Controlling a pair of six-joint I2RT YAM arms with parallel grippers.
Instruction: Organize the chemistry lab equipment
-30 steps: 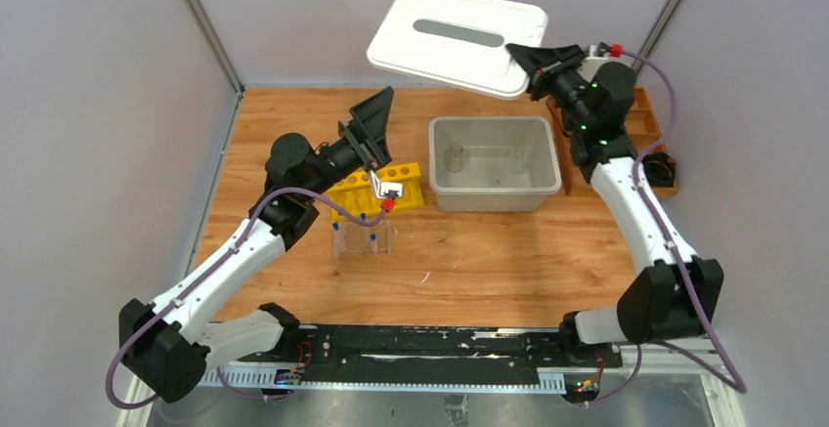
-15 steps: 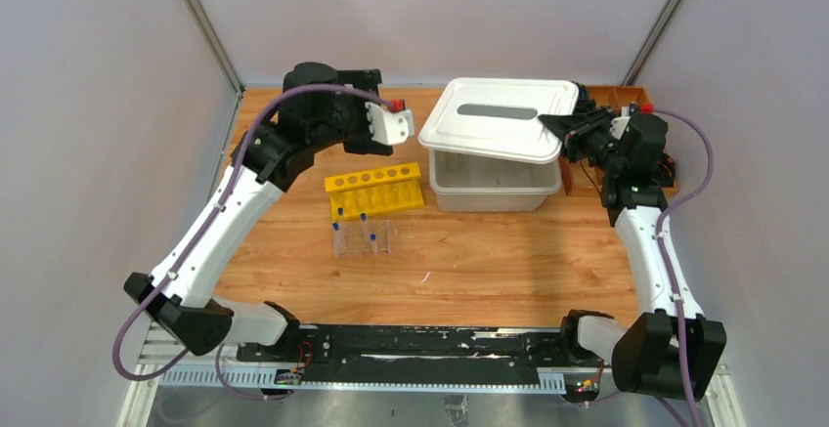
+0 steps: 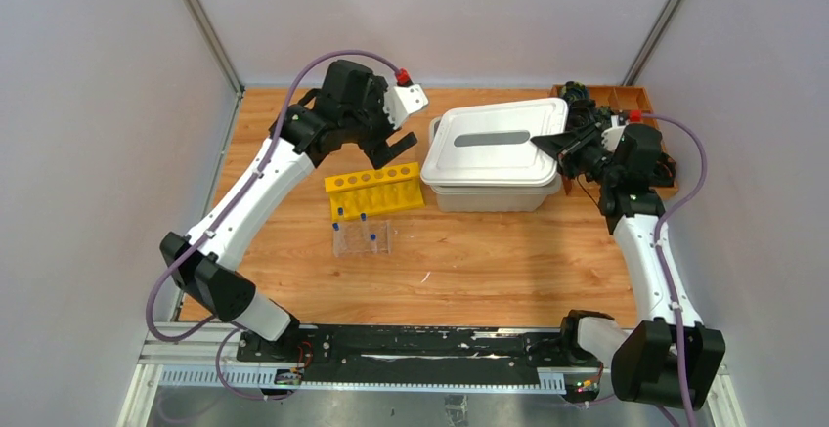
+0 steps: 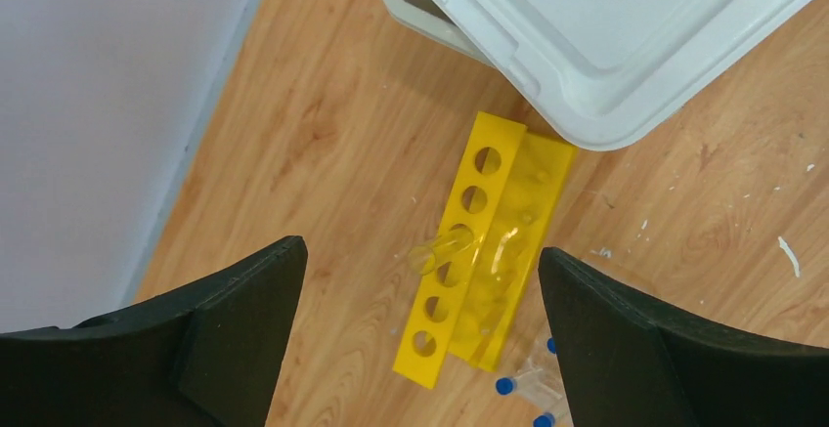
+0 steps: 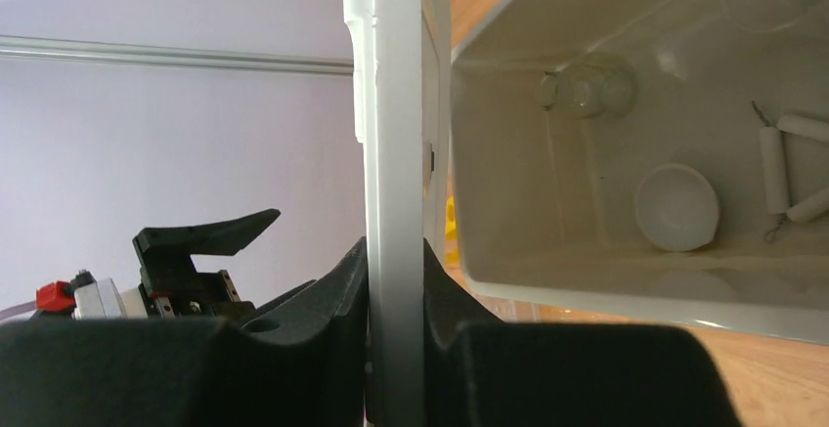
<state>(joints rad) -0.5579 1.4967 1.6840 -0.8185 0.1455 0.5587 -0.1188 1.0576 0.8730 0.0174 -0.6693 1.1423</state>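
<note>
Top external view: a wooden counter (image 3: 489,261) lay under two arms, both reaching over its far half.
Left jaws: spread wide and holding nothing, they hung above the counter at 12 o'clock of the yellow rack (image 3: 376,190). From the left wrist the rack showed down between the two black fingers (image 4: 225,320).
Right jaws: closed on the 3 o'clock edge of the white lid (image 3: 499,144). The right wrist view showed that rim pinched between both fingers (image 5: 323,310).
White lid: it sat over the grey bin (image 3: 489,195) and covered nearly all of it. The held side was raised enough for the right wrist camera to look under it into the bin. I could not tell whether its 9 o'clock edge touched the bin's rim.
Inside the bin: a small clear glass vessel (image 5: 587,85) stood near one wall. A small white round dish (image 5: 676,207) lay apart from it, with the white triangle (image 5: 792,168) just beside the dish.
Yellow rack: at 9 o'clock of the bin, near it but apart, with its row of round holes facing up. One clear tube (image 4: 445,248) leaned tilted in a hole.
Clear rack (image 3: 362,238): just at 6 o'clock of the yellow rack, with blue-capped tubes (image 3: 363,218) standing in it.
Wooden tray (image 3: 645,100): in the far corner at 2 o'clock, partly hidden behind the right arm.
</note>
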